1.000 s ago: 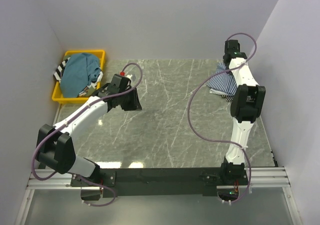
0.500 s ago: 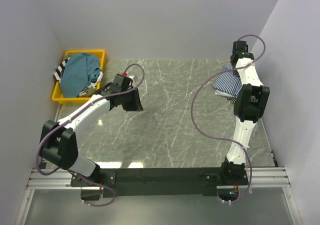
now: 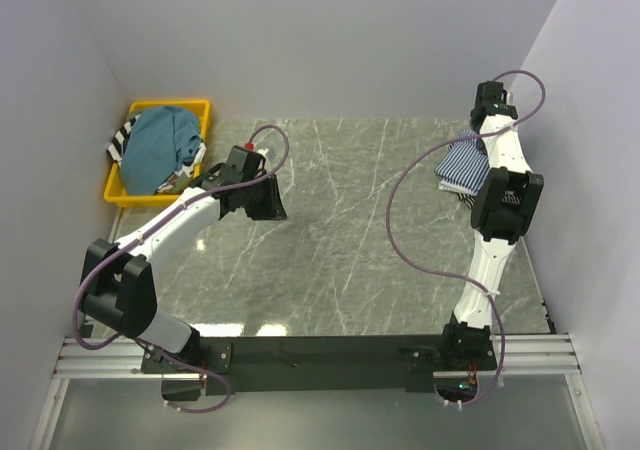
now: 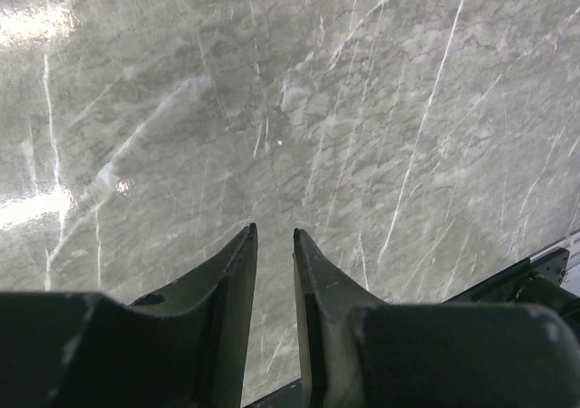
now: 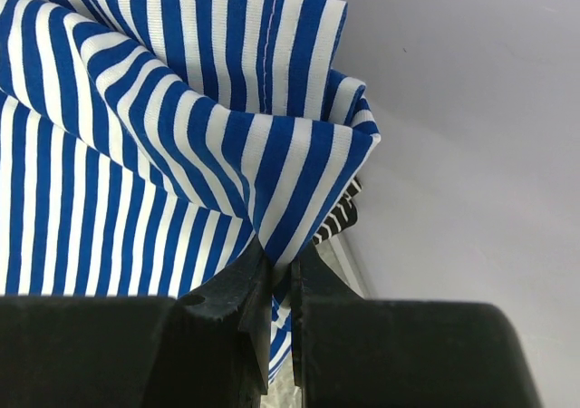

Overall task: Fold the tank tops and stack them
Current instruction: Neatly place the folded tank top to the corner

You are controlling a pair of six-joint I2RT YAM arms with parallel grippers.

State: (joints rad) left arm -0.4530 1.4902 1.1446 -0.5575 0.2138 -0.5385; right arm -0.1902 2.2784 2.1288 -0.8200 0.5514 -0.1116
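Seen from above and behind my two arms: a grey marbled tabletop [image 3: 340,260] sits between pale walls [image 3: 320,40]. My left arm [image 3: 170,225] reaches forward over the left part of the tabletop. My left gripper [image 3: 270,206], a dark block, hangs above bare stone, and from up here I cannot tell how its jaws stand. My right arm [image 3: 495,200] extends to the far right corner. A blue-and-white striped tank top [image 3: 460,167] lies bunched there, one edge lifted toward the wrist. In the far left corner a yellow bin [image 3: 170,104] holds a heaped teal tank top [image 3: 160,150], with black-and-white striped fabric [image 3: 120,145] showing at its left edge. Purple cables [image 3: 400,230] loop from both arms.
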